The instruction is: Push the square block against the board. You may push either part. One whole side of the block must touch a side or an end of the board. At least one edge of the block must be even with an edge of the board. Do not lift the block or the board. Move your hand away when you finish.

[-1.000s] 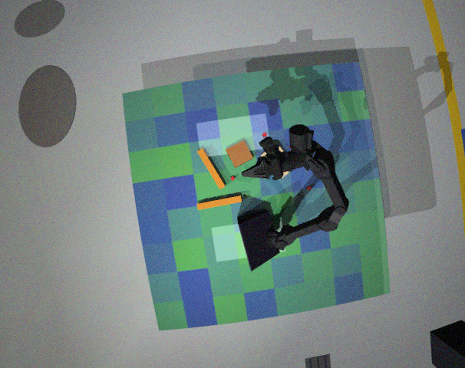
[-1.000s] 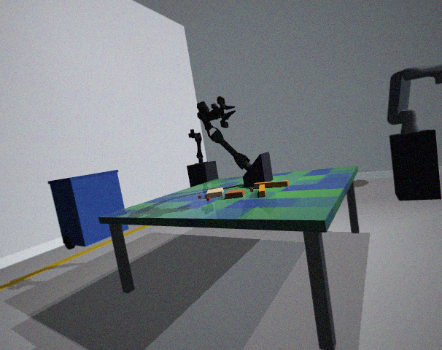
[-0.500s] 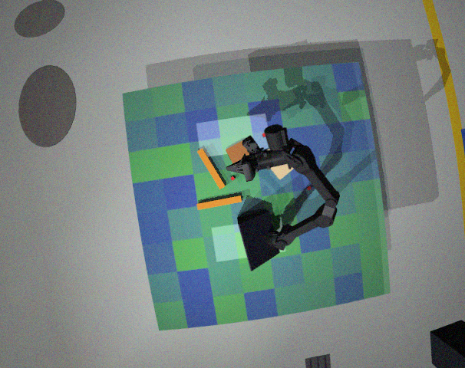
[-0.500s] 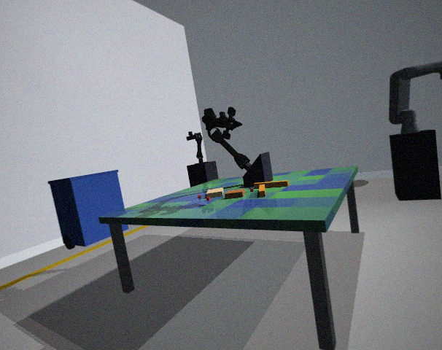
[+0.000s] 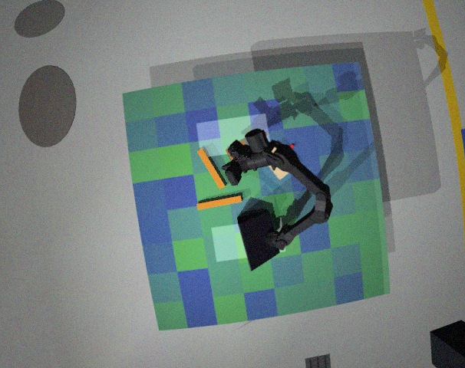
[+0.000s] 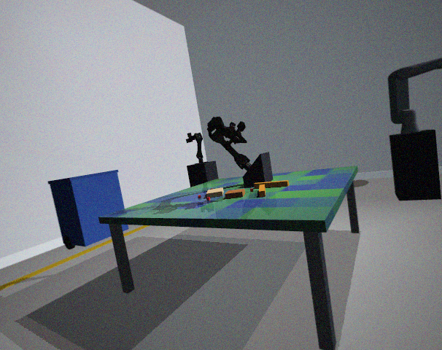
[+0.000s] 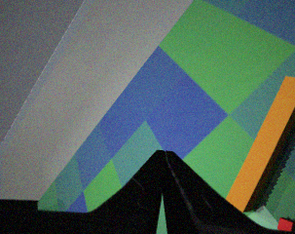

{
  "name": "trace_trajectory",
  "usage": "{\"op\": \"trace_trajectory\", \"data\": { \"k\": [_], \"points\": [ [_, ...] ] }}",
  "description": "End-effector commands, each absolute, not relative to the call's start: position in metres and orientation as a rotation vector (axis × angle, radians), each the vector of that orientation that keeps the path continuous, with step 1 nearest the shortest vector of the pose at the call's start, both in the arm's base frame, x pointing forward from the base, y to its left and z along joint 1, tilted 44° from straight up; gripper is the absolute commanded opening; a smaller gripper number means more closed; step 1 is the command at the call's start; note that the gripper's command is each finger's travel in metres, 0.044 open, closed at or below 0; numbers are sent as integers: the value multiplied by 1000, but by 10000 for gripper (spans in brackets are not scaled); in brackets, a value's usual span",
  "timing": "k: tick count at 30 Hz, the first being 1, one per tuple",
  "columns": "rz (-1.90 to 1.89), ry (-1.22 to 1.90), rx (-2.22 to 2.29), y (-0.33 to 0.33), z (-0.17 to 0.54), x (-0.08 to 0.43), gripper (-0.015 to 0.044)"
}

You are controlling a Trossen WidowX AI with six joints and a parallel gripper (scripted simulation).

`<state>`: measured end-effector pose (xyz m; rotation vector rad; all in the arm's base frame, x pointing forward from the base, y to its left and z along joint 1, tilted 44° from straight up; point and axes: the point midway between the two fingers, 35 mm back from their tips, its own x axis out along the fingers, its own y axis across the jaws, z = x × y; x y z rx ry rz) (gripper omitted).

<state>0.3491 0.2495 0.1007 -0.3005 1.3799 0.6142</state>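
The square block, brown-orange, shows in the exterior view point(image 6: 235, 194). In the top view my arm hides most of the block point(image 5: 231, 158). The pale tan board point(image 5: 279, 172) point(image 6: 214, 192) lies beside it, partly hidden under my arm in the top view. In the exterior view a gap shows between block and board. Their exact alignment cannot be told. My gripper point(image 5: 234, 182) point(image 6: 245, 141) point(image 7: 164, 158) is shut and empty, high above the table. In the top view its fingers overlap the area between the block and the two orange bars. The wrist view shows neither block nor board.
Two orange bars stand left of the block: a slanted one point(image 5: 212, 169) point(image 6: 261, 190) point(image 7: 266, 146) and another point(image 5: 219, 202) point(image 6: 271, 184) nearer my base. Small red cubes point(image 5: 292, 146) point(image 6: 199, 196) point(image 7: 284, 224) lie around. A dark wedge point(image 5: 256, 239) point(image 6: 260, 171) stands beside my base.
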Motion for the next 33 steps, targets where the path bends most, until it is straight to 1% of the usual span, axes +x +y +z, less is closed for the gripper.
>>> {"op": "trace_trajectory", "data": {
  "k": [1, 17, 33],
  "points": [
    [592, 1402, -455, 229, 74, 350, 0],
    [575, 1486, -981, 160, 10, 346, 0],
    [633, 1613, -1526, 92, -29, 330, 0]
  ]
}}
